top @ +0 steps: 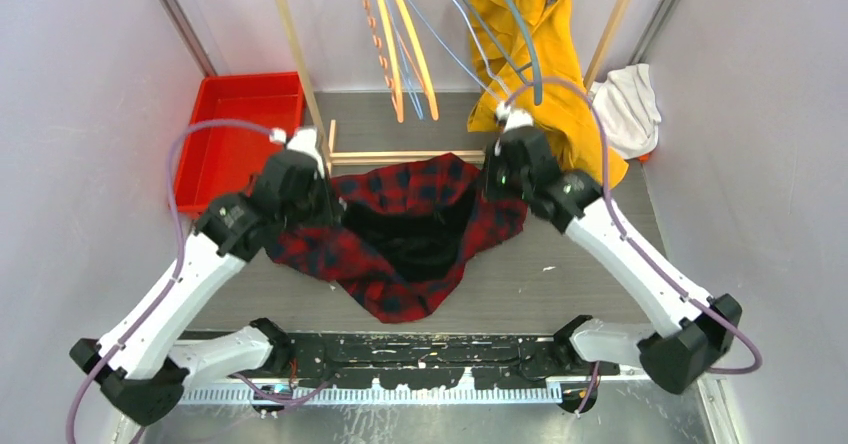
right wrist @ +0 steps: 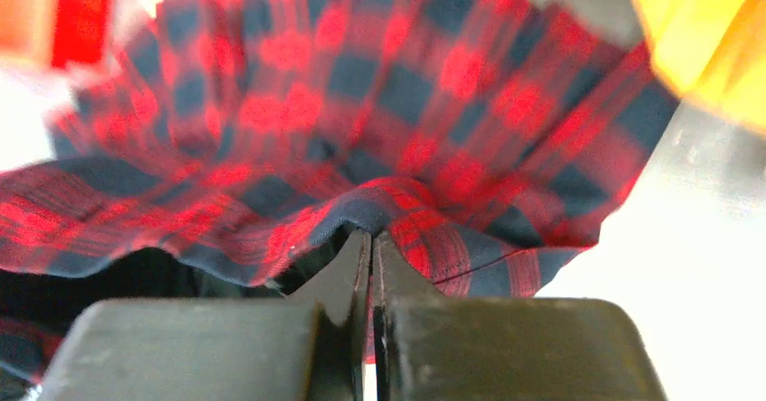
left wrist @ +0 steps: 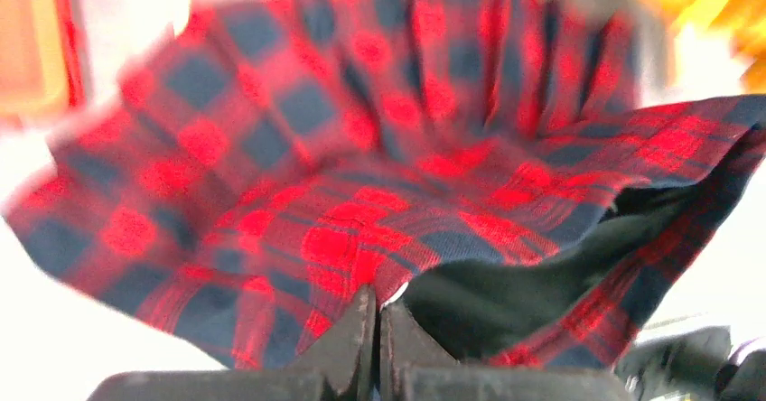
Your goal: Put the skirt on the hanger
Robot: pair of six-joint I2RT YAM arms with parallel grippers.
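The skirt (top: 400, 234) is red and navy plaid with a dark lining. It hangs spread between my two grippers above the table, its waist opening facing up and its lower part sagging toward the front. My left gripper (top: 322, 196) is shut on the skirt's left waist edge (left wrist: 379, 238). My right gripper (top: 497, 176) is shut on the right waist edge (right wrist: 397, 211). Several hangers (top: 405, 44), orange and blue, hang from the rack at the back, above and behind the skirt.
A yellow garment (top: 545, 74) hangs at the back right, close to my right gripper. A red bin (top: 230, 139) sits at the back left. A white cloth (top: 630, 109) lies at the far right. A wooden rack frame (top: 390, 156) stands just behind the skirt.
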